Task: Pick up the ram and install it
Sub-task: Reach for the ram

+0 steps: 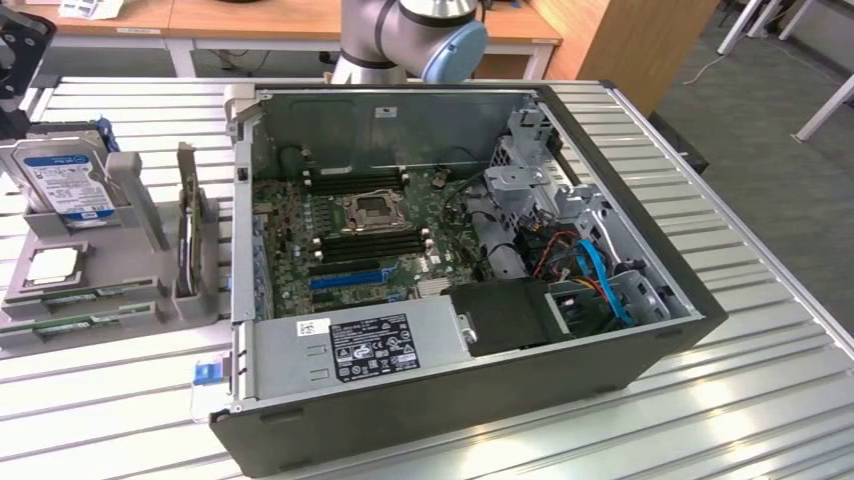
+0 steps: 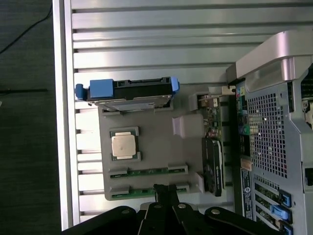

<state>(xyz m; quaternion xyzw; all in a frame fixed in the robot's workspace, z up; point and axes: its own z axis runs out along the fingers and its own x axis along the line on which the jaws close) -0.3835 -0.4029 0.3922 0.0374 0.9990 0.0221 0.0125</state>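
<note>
Gripper (image 2: pixel 166 188) hangs w/ fingers together, holding nothing, over the grey holder (image 2: pixel 156 137) on the slatted surface (image 2: pixel 146 49). The ram (image 2: pixel 139 191) lies flat in the holder's outermost slot, right beneath the gripper tips. A 2nd green stick (image 2: pixel 146 172) sits in the next slot, then the silver processor (image 2: pixel 123 146) & the hard drive (image 2: pixel 129 90). The open PC case (image 1: pixel 467 400) stands beside the holder.

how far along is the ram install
Done: nothing visible; both ram sticks lie in the grey holder outside the case. In hand: the gripper hovers at one stick. Left: lifting it and seating it in a board slot.
</note>
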